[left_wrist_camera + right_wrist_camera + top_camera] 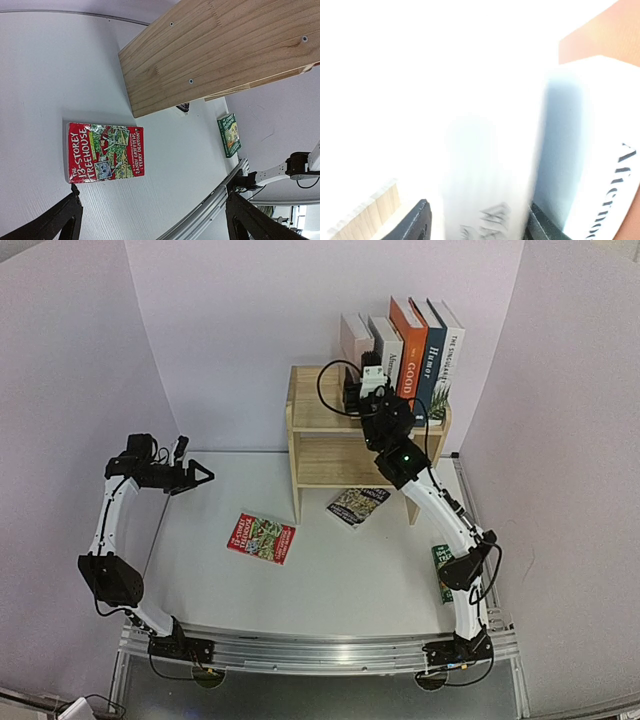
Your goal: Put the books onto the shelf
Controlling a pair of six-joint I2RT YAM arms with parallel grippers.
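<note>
While the right arm reaches up to the shelf top: the step in hand looks like seating a fifth book at the left end of the row. The next move calls for a clean straight pull-back, so the book is not dragged over, then a pickup from the tabletop.
Tabletop: the white tabletop carries the shelf at its back and three loose books.
Shelf: the small light-wood two-tier shelf stands against the back wall; what shows of its lower tier is bare.
Row: the row of five upright books fills the top tier's right side.
Right gripper: the right gripper has its jaws either side of the white paperback book. The wrist view is washed out and blurred, so clamped or let go I cannot tell.
Left gripper: the left gripper hovers with jaws spread wide and nothing between them.
Red book: the red paperback book lies flat in the open, nearest the left gripper.
Dark book: the dark patterned paperback book lies at the shelf's foot, awkward to reach.
Green book: the green paperback book lies at the right edge, partly hidden by the right arm.
</note>
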